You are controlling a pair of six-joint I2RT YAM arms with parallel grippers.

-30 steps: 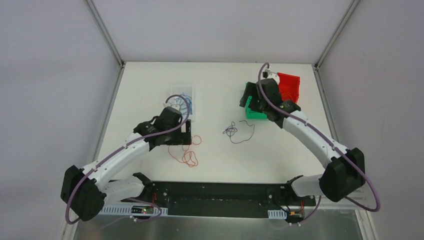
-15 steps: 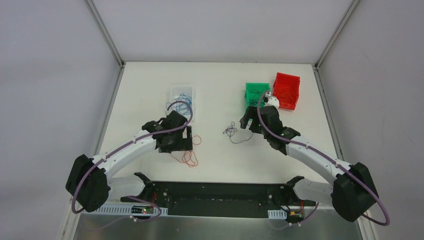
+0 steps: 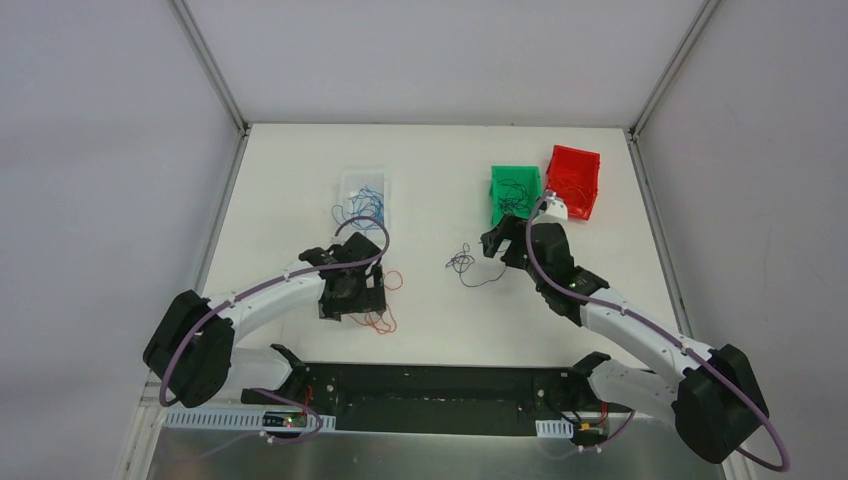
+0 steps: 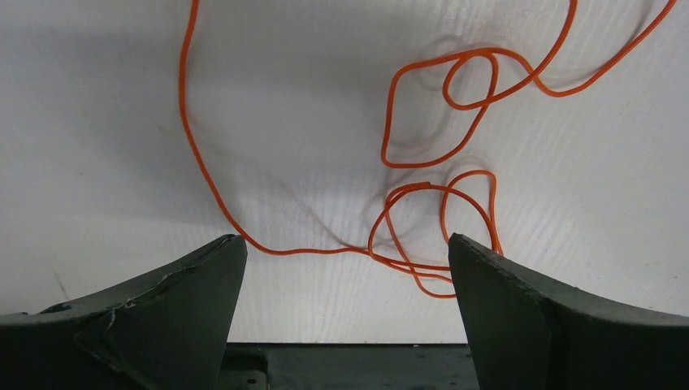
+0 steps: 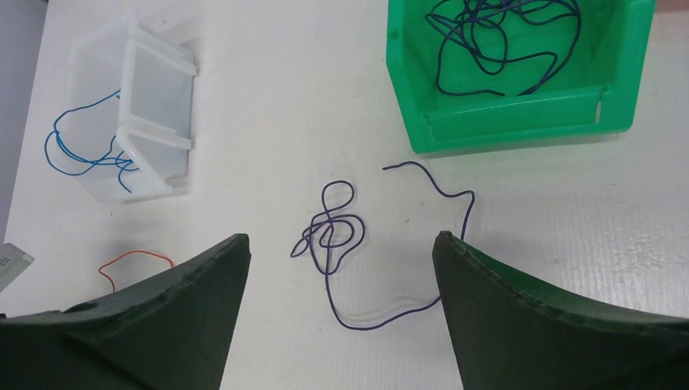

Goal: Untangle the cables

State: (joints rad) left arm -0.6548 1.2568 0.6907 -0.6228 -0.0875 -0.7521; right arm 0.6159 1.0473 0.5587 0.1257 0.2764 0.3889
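Purple cable [image 5: 326,235], axis roughly left-right

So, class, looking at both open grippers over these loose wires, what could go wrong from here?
1. The thin orange wire lies flat in overlapping loops under the open left gripper; closing might pinch two strands together, or slip off it.
2. The dark purple wire is knotted below the open right gripper; gripping the knot could tighten it, and its tail near the green plastic bin may snag.

cable [image 5: 327,236] on table [image 5: 268,97] | bin [image 5: 520,123] behind-right | tray [image 5: 158,89] behind-left
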